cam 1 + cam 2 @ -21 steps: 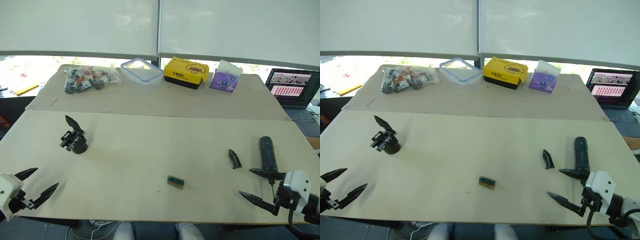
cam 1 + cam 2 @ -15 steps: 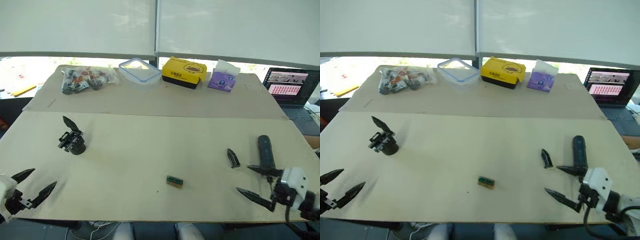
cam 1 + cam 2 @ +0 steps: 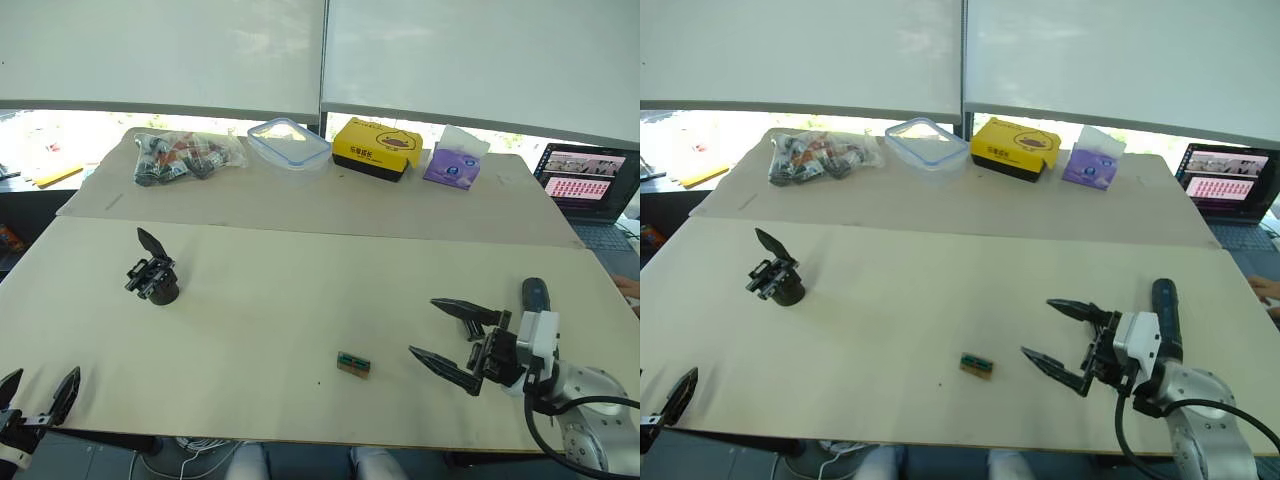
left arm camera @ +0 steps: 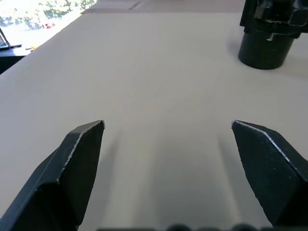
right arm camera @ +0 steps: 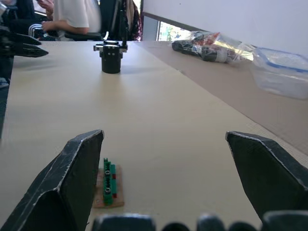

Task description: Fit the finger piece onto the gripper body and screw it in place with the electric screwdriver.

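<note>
The gripper body (image 3: pixel 152 281) stands on the left of the table, one pointed finger sticking up; it also shows ahead of my left gripper (image 4: pixel 167 125) at the left wrist view's edge (image 4: pixel 268 34). My left gripper (image 3: pixel 38 386) is open at the front left edge, well short of it. At the front right my right gripper (image 3: pixel 422 326) is open and points left across the table. The electric screwdriver (image 3: pixel 535 293) lies just behind its wrist, mostly covered. The finger piece is hidden. In the right wrist view the gripper body (image 5: pixel 111 57) stands far ahead.
A small green-brown block (image 3: pixel 352 364) lies just left of the right fingertips. Along the far edge sit a bag of parts (image 3: pixel 180 155), a clear container (image 3: pixel 288 142), a yellow box (image 3: pixel 376 146) and a purple tissue pack (image 3: pixel 452 165). A laptop (image 3: pixel 590 185) is far right.
My right gripper has swung inward and left, now over the spot where the finger piece lay. My left gripper has dropped toward the front edge. The camera shifted slightly.
</note>
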Robot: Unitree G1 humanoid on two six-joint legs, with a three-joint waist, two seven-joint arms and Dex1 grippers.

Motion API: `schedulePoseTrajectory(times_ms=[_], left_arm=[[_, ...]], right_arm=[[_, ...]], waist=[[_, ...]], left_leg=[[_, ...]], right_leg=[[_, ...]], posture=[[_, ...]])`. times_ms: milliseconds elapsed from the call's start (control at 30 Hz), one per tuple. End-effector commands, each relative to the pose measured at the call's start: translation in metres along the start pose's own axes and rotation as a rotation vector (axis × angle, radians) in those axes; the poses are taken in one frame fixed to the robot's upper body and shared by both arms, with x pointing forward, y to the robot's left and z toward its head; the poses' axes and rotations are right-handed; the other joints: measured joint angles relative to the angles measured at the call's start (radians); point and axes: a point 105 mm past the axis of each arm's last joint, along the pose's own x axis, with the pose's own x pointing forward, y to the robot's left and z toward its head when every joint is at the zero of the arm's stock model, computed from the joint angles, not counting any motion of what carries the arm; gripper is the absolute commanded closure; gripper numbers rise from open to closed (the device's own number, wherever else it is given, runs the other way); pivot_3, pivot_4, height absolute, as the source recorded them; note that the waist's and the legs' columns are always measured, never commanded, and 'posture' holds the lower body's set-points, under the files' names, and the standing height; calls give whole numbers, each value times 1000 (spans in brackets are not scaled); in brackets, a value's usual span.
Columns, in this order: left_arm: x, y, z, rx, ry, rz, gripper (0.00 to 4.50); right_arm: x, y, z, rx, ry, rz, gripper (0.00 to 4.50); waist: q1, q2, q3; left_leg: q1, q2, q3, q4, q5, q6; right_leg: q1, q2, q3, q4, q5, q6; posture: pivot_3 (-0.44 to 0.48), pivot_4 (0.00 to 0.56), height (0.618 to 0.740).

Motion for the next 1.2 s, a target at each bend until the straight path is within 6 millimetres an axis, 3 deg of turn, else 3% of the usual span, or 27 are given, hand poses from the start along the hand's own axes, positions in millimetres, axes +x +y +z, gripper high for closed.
schedulePoseTrajectory(times_ms=[33,600,833,933,1033,1200], left_arm=[[21,-19,12,29,-14,-77,0],[115,-80,8,32,90,-221,0],[133,-89,2,52,104,-231,0],[136,-91,3,42,83,-243,855],[136,-103,11,30,15,-304,2171],[137,-123,30,49,-103,-373,2218]], right_arm=[[3,2,8,-27,-27,20,29],[16,-5,16,-22,-74,-38,29],[16,-5,18,-32,-70,-46,29],[16,-6,18,-34,-67,-49,0],[16,-5,17,-32,-63,-50,0],[12,-2,11,-29,-37,-41,0]], waist=[[0,0,0],[1,0,-1],[15,4,-3],[18,5,-3],[19,6,-4],[35,6,-4]], left_leg=[[0,0,0,0,0,0],[0,0,0,0,0,0],[0,0,-1,0,1,1],[0,0,-1,0,1,1],[0,0,-1,0,1,1],[-1,0,-1,0,1,1]], right_leg=[[0,0,0,0,0,0],[1,1,-1,6,1,2],[0,2,-1,11,0,2],[1,2,-1,11,0,2],[1,2,-1,11,0,2],[1,2,-1,9,0,2]], posture=[[0,150,740],[0,150,740],[0,150,740],[0,150,740],[0,150,740],[0,150,740]])
